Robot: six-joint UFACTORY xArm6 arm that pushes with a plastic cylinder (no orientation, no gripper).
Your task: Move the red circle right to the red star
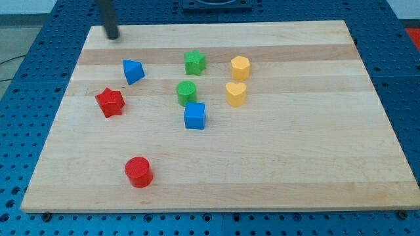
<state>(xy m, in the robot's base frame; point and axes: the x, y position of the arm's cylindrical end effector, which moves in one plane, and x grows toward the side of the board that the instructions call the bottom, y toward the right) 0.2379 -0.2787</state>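
Observation:
The red circle [138, 172] sits near the view's bottom left of the wooden board [295, 164]. The red star [110, 102] lies at the view's left, well above the circle and a little to its left. My tip [113, 37] is at the board's top left corner, far from both red blocks and above the blue triangle [133, 71].
A green star [194, 62] and a green cylinder [186, 93] sit near the middle top. A blue cube [194, 116] lies below them. A yellow hexagon [240, 67] and a yellow heart [236, 94] are to their right.

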